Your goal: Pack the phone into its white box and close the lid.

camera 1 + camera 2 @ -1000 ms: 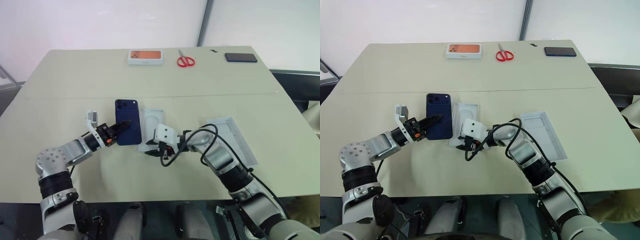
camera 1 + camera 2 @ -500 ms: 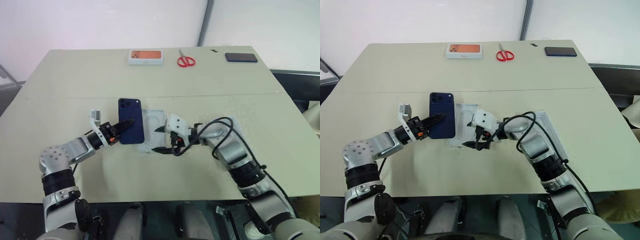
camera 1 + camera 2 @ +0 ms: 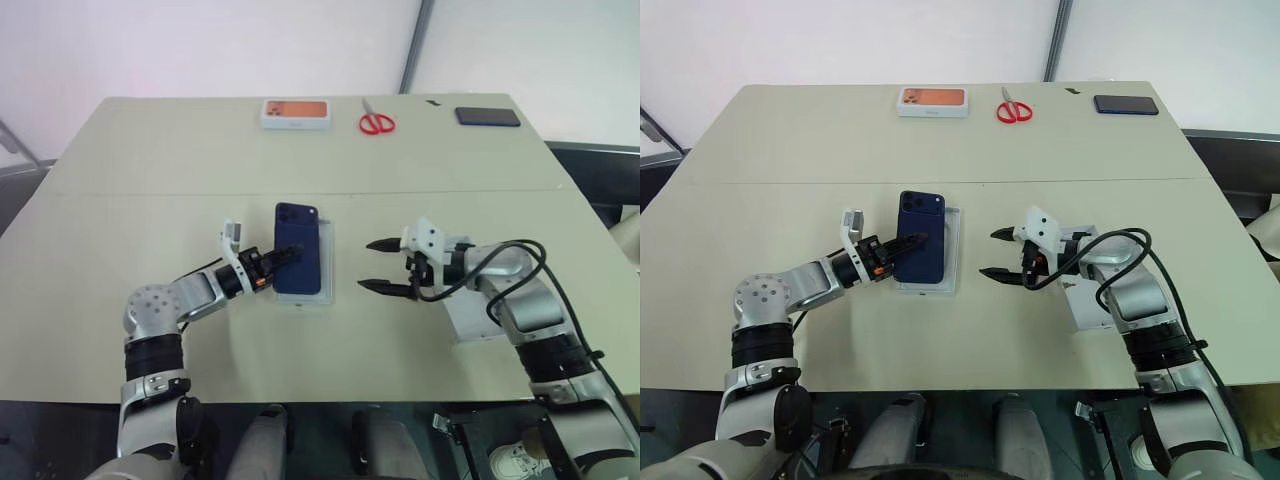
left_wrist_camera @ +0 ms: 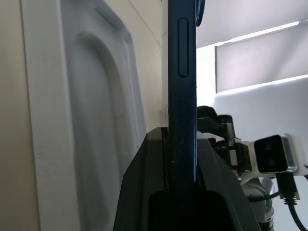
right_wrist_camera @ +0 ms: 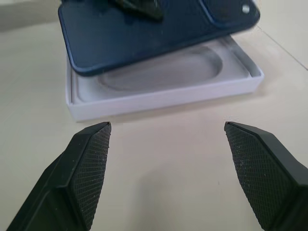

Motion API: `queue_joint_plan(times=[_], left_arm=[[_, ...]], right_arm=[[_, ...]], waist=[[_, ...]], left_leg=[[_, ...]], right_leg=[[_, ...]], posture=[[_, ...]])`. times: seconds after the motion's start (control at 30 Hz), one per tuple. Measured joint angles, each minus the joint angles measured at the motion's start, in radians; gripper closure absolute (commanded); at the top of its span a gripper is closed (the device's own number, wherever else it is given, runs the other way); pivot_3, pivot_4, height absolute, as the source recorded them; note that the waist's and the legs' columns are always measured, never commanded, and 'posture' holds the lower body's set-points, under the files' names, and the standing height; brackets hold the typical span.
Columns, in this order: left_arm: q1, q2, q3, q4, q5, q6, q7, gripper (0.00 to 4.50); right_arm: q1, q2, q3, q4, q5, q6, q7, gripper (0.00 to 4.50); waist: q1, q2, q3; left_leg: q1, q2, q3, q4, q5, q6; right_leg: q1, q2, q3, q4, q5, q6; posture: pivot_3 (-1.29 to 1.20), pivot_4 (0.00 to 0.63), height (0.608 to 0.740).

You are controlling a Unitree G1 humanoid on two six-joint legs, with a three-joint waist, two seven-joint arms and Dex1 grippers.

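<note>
Pinching the phone [image 3: 299, 263] by one long edge, the left jaws [image 3: 283, 254] are closed narrow on it and carry it back-up just above the white box [image 5: 163, 92], which lies open on the counter [image 3: 150, 160] under it. In the right wrist view the phone hangs tilted, one end nearer the tray floor than the other, and it overhangs the tray wall on one side. The right jaws [image 3: 997, 254] stand wide and empty, a short way to the right of the box and pointing at it.

My main worry is the alignment: lowered as it hangs, an edge of the phone could land on the rim and rest askew instead of dropping in. The grip is from one side only, so pressing against the rim could twist the phone or let it slip. A push from the phone could also slide the light tray, since nothing holds it down. The lid [image 3: 470, 318] seems to lie on the counter under the right forearm, so a careless sweep of that arm might drag it or knock it toward the counter edge. The scissors [image 3: 377, 121], the orange-pictured box [image 3: 295, 113] and the black phone [image 3: 488, 117] sit at the far edge, well apart.
</note>
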Motion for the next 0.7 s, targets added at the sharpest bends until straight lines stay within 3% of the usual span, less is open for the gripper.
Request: queue_joint_plan(times=[0.03, 0.2, 0.7], left_arm=[[0.000, 0.001, 0.000, 0.002, 0.000, 0.003, 0.000, 3.16], [-0.007, 0.011, -0.004, -0.008, -0.007, 0.008, -0.016, 0.65], [-0.039, 0.058, -0.055, -0.046, 0.006, 0.046, -0.021, 0.65]], right_arm=[[0.000, 0.006, 0.004, 0.000, -0.004, -0.005, -0.005, 0.53], [-0.006, 0.009, 0.016, 0.014, -0.017, -0.017, -0.015, 0.53], [-0.029, 0.046, 0.043, 0.041, -0.033, -0.031, -0.036, 0.53]], waist=[[0.001, 0.000, 0.000], [0.003, 0.000, 0.000], [0.002, 0.000, 0.000]], left_leg=[[0.000, 0.000, 0.000, 0.000, 0.000, 0.000], [0.000, 0.000, 0.000, 0.000, 0.000, 0.000], [0.000, 0.000, -0.001, 0.000, 0.000, 0.000]], right_leg=[[0.000, 0.000, 0.000, 0.000, 0.000, 0.000], [0.001, 0.000, 0.000, 0.000, 0.000, 0.000], [0.001, 0.000, 0.000, 0.000, 0.000, 0.000]], posture=[[0.00, 0.150, 0.740], [0.00, 0.150, 0.740], [0.00, 0.150, 0.740]])
